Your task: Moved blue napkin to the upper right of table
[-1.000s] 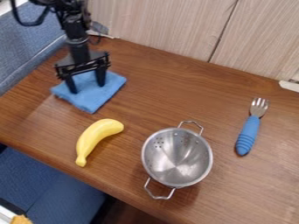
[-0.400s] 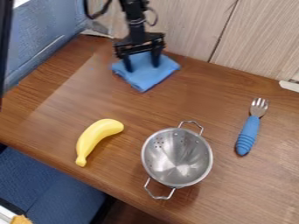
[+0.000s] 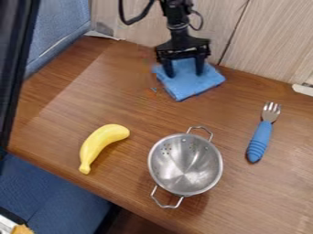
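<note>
The black gripper (image 3: 184,72) hangs at the top centre of the camera view, near the table's back edge. Its two fingers stand apart and open, their tips down on the blue napkin (image 3: 193,87). The napkin lies flat on the wooden table (image 3: 122,105), just in front of the wall panels, with its back part hidden behind the gripper.
A yellow banana (image 3: 101,145) lies at the left front, and a metal colander (image 3: 186,165) with two handles stands right of it. On the right is a fork (image 3: 260,138) with a blue handle. Wall panels (image 3: 275,41) rise along the back edge.
The gripper has travelled right along the back of the table, and the napkin has slid with it from the upper left to the top centre. Banana, colander and fork have stayed put.
</note>
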`<state>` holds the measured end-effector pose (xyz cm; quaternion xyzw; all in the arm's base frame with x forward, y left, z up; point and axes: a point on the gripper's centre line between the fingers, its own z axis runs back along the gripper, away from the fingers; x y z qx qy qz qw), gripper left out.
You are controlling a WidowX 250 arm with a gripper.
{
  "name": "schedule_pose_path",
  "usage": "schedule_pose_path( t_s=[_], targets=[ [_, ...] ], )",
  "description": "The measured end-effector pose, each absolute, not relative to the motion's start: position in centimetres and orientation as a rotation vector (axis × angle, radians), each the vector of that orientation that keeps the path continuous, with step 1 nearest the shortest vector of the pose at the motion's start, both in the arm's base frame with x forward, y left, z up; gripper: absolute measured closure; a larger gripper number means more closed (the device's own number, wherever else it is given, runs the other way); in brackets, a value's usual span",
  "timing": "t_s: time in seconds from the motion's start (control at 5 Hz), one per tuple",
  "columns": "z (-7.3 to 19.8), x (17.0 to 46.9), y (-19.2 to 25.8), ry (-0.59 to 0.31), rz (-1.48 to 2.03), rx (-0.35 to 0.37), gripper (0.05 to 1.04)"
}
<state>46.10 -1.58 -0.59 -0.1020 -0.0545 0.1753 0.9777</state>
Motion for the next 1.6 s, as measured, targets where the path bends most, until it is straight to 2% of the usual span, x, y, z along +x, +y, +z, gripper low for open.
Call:
schedule_pose_path(
  t_s=[0.6, 1.6],
  targets=[
    [-0.8, 44.6, -8.6, -0.093, 0.128, -0.213, 0.082],
    [0.0, 41.9, -9.4, -0.109, 0.105, -0.172, 0.083]
  ],
)
